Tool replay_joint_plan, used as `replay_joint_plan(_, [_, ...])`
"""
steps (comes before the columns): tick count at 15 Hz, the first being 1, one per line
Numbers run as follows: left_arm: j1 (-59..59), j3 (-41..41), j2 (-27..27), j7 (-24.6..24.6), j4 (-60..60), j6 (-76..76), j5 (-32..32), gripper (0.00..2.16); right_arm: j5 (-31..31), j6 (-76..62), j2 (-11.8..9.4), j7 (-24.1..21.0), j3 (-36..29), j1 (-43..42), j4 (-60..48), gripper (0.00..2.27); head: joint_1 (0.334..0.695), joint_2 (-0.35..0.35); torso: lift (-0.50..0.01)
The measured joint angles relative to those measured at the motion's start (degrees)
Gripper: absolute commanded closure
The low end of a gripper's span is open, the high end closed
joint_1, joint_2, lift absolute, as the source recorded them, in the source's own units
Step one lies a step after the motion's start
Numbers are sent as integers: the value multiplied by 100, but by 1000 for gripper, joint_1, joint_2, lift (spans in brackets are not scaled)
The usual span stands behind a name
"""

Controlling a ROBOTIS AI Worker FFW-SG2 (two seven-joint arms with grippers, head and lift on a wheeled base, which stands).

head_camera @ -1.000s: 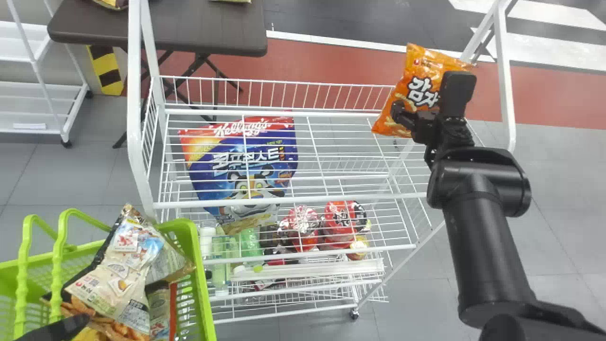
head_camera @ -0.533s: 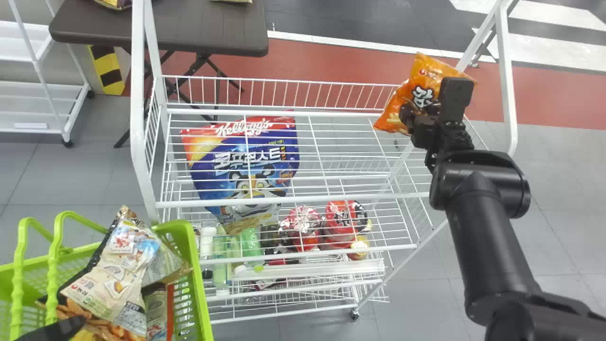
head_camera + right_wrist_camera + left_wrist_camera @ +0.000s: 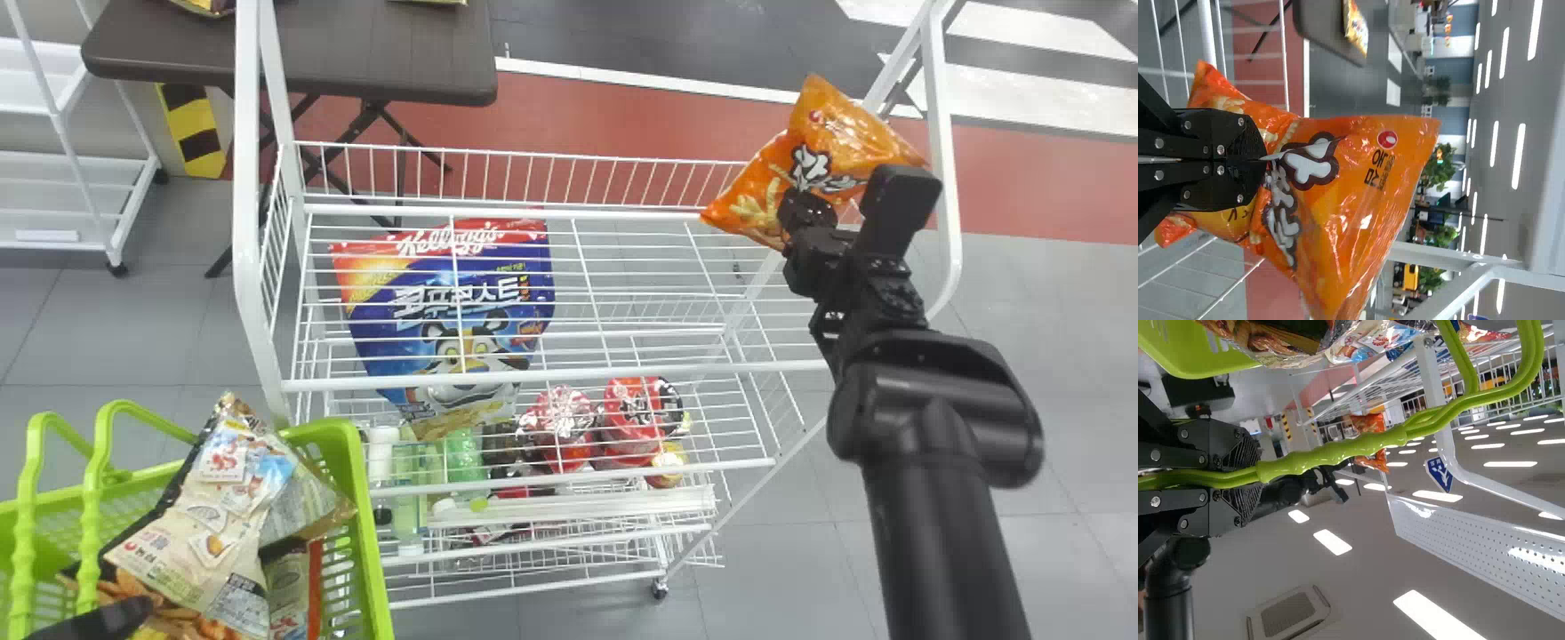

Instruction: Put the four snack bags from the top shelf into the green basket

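Orange bag and right jaws: the right gripper has its jaws narrow, pinching the glossy orange plastic snack bag in a gathered fold of film.
Bag's long axis: we see it slanting across the jaws, one corner to their left, the broad printed part reaching out ahead, beyond the tips.
Wire shelf: the white wire top shelf spreads mainly left of the right jaws, its front rail on our side of them; we judge the bag must come back over that rail.
Blue pouch: the large blue, red-topped cereal pouch lies left of the jaws, under the top wires; we take it as no part of this job.
Green basket: the lime-green plastic basket sits well apart from the right jaws, far to their left, lower and closer to us; that sideways path decides the coming move.
Left jaws: the left gripper is nearer the basket, closed round its green ribbed handle.
Bags inside: beige-and-brown snack bags overlap just beside the left jaws, heaped towards the rim; we judge the orange one is probably last and, dropped too high, could slide off.
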Motion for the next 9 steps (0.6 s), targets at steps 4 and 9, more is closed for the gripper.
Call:
replay_joint_plan(4, [-33, -6, -8, 0, 0, 1, -11, 2145, -1052, 1124, 6, 311, 394, 1522, -2457, 2250, 695, -96, 0])
replay_joint_plan(9, [-83, -31, -25, 0, 21, 1, -47, 2145, -1785, 2082, 1, 724, 1394, 2794, -3918, 2250, 695, 141, 0])
